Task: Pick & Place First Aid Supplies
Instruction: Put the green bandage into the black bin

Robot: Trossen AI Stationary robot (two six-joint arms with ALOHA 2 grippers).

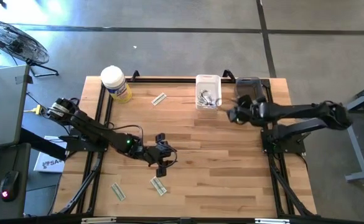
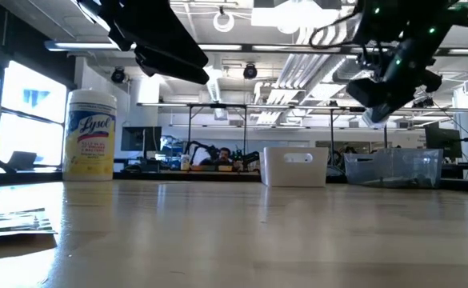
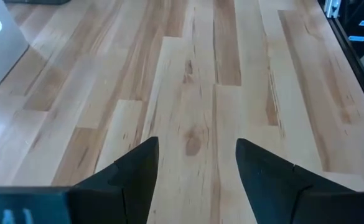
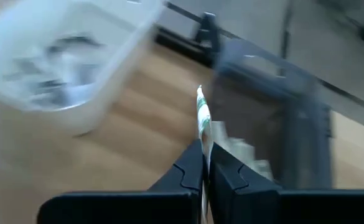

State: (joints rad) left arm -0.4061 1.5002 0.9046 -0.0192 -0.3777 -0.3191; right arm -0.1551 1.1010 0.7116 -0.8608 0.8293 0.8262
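My right gripper (image 1: 232, 115) hovers above the table just right of the white bin (image 1: 208, 91), shut on a narrow pale-green-and-white strip packet (image 4: 200, 118). The white bin (image 4: 57, 62) holds a few small grey-silver pieces. A clear bin (image 4: 275, 99) beside it shows packets (image 4: 231, 146) inside. My left gripper (image 1: 160, 154) is open above the table's middle-left, with bare wood between its fingers (image 3: 197, 165). Three strip packets lie flat on the table: one (image 1: 159, 98) near the far edge, two (image 1: 158, 185) (image 1: 117, 191) near the near edge. My right gripper pinches the strip packet between its two fingertips (image 4: 194, 158). It has the packet's lower end (image 4: 202, 140), and the rest sticks out straight past the fingertips. The packet is lifted clear of the table.
A yellow tub with a white lid (image 1: 115, 83) stands at the table's far left corner. Black frame rails (image 1: 101, 112) run along the left, far and right table edges. The wood between the two grippers (image 1: 200, 149) is free.
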